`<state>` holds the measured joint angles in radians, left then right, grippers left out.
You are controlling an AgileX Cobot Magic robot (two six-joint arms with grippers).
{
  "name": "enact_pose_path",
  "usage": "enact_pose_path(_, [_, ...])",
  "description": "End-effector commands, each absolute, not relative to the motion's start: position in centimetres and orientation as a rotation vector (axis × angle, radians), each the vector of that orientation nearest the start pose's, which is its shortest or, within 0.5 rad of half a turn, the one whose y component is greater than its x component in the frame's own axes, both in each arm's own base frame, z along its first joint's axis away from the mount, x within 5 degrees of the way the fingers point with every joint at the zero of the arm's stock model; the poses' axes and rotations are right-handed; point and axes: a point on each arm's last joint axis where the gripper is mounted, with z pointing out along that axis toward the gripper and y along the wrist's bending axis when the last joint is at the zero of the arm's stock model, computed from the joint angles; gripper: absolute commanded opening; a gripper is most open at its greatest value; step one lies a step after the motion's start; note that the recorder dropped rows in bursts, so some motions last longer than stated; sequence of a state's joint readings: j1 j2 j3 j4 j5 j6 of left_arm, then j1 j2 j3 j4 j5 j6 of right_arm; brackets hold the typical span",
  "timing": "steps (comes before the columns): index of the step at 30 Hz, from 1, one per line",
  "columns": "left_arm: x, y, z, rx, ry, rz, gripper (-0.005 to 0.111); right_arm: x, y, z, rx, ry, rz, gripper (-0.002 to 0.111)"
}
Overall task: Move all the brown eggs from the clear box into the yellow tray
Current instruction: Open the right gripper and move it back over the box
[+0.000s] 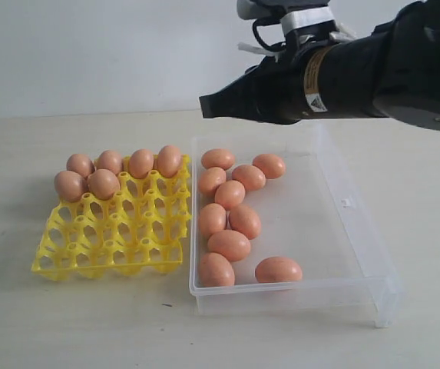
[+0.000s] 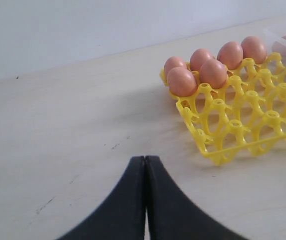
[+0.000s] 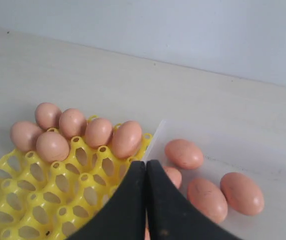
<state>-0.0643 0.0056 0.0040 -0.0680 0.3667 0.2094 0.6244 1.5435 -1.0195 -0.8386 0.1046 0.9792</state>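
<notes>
Risk: ten smooth brown eggs (image 1: 229, 245) lie loose and touching in shallow clear plastic box (image 1: 335, 231); six sit in far cups of bright yellow plastic egg tray (image 1: 112, 250). Right hand (image 1: 206, 106) hangs above box, pressed together, empty. Descending unspread could knock or crack them.

Tray (image 1: 114, 240) w/ 6 eggs (image 1: 103, 184) L of box (image 1: 315, 219) w/ 10.

Pale table (image 1: 89, 323), yellow tray (image 1: 112, 254), clear box (image 1: 323, 223)

yellow tray (image 1: 104, 247): six brown eggs (image 1: 103, 183) | clear box (image 1: 327, 231): ten more | right jaws: closed, empty, above box
</notes>
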Motion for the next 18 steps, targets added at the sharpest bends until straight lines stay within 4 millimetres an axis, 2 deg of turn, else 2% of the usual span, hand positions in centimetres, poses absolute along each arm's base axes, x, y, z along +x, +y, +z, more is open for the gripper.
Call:
enact_pose_path(1, [5.3, -0.6, 18.1, 0.215, 1.831, 0.034, 0.0, 27.8, 19.0, 28.2, -0.54, 2.062, 0.323, 0.0])
enact_pose_path(6, [5.3, -0.6, 18.1, 0.215, 1.831, 0.034, 0.0, 26.7, 20.0, 27.8, -0.806, 2.039, 0.363, 0.0])
enact_pose_path(18, [5.3, -0.6, 18.1, 0.215, 1.831, 0.034, 0.0, 27.0, 19.6, 27.9, -0.748, 2.057, 0.367, 0.0])
